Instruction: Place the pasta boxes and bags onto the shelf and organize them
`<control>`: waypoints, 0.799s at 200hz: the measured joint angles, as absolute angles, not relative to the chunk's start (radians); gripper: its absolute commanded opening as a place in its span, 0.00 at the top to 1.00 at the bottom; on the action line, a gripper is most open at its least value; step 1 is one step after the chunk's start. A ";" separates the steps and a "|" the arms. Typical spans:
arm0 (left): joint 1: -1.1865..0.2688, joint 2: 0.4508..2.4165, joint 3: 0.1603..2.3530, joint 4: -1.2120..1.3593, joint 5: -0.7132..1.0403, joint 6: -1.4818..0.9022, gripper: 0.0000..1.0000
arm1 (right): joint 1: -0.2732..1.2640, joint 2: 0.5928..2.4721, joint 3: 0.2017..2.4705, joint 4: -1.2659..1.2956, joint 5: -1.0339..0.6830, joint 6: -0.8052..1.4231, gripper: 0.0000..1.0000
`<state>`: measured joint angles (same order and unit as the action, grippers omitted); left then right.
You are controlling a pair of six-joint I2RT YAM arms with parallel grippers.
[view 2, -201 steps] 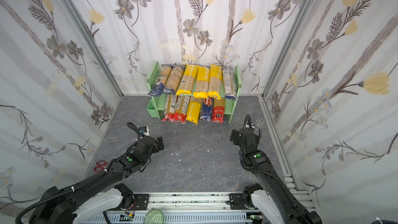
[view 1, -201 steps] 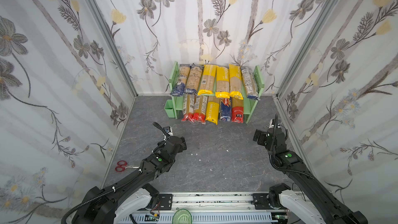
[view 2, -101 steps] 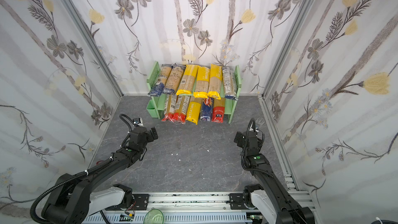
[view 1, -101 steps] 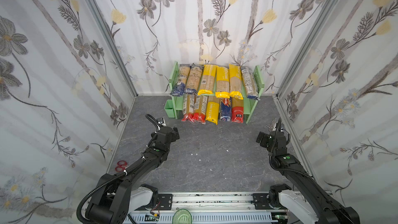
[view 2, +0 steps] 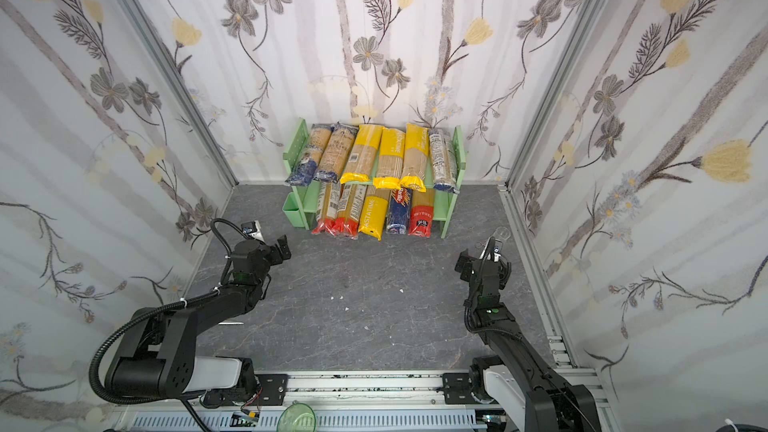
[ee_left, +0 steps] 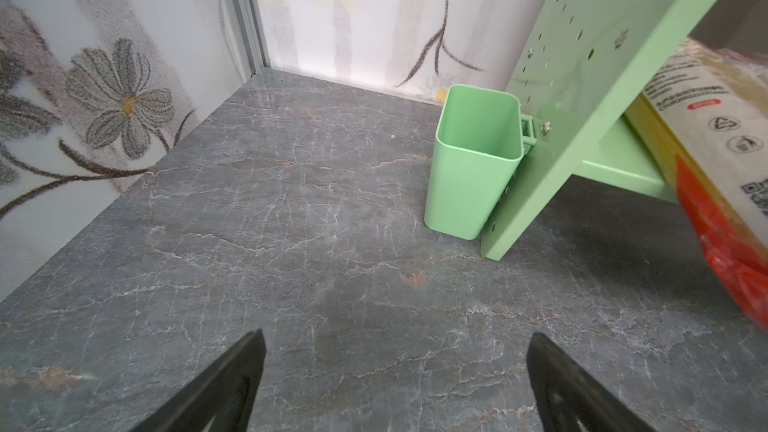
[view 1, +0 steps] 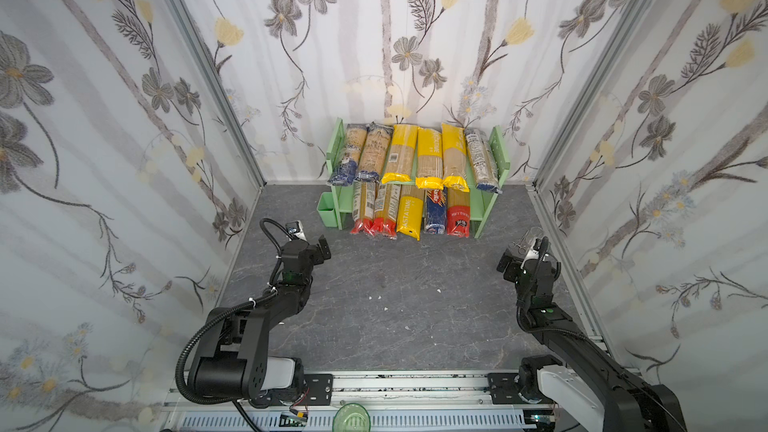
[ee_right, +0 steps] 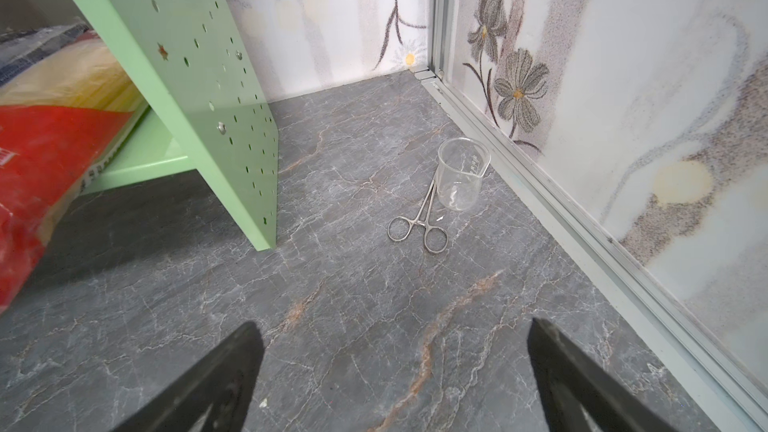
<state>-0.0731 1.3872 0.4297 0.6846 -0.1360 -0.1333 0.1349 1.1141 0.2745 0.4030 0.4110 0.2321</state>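
Note:
The mint-green shelf [view 1: 500,151] [view 2: 458,147] stands against the back wall. Several pasta bags [view 1: 428,155] [view 2: 390,155] lie side by side on its upper board. The lower board holds red-ended bags [view 1: 374,209], a yellow bag [view 1: 409,211], the dark-blue Barilla box [view 1: 435,209] [view 2: 398,209] and a red pack [view 1: 458,211]. My left gripper [view 1: 311,243] [ee_left: 397,342] hovers open and empty over the floor, in front of the shelf's left panel [ee_left: 582,76]. My right gripper [view 1: 525,251] [ee_right: 395,334] is open and empty near the right panel [ee_right: 199,76].
A small green square cup [ee_left: 473,160] hangs on the shelf's left panel. Steel forceps [ee_right: 419,226] and a clear beaker [ee_right: 459,172] lie by the right wall rail. Small white crumbs [view 1: 376,297] dot the grey floor. A green round lid [view 1: 352,417] sits at the front rail.
My left gripper has moved left and toward the back, and its arm has folded lower. The right gripper has shifted slightly right. Both have stayed open.

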 measured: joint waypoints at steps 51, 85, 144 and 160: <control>-0.033 1.486 0.412 0.807 -0.108 -0.131 0.00 | 0.105 1.161 0.208 0.638 0.419 0.225 0.00; -0.031 1.460 0.353 0.897 -0.113 -0.127 0.00 | 0.048 1.203 0.202 0.768 0.349 0.218 0.00; -0.009 1.541 0.286 1.097 -0.111 -0.094 0.00 | 0.009 1.281 0.183 0.972 0.268 0.186 0.00; -0.003 1.549 0.281 1.131 -0.099 -0.093 0.00 | -0.016 1.341 0.177 1.063 0.242 0.175 0.00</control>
<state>-0.0029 1.5494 0.2813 1.1309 -0.0986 -0.0933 -0.0158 1.3411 0.1768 1.0634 0.2417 0.1749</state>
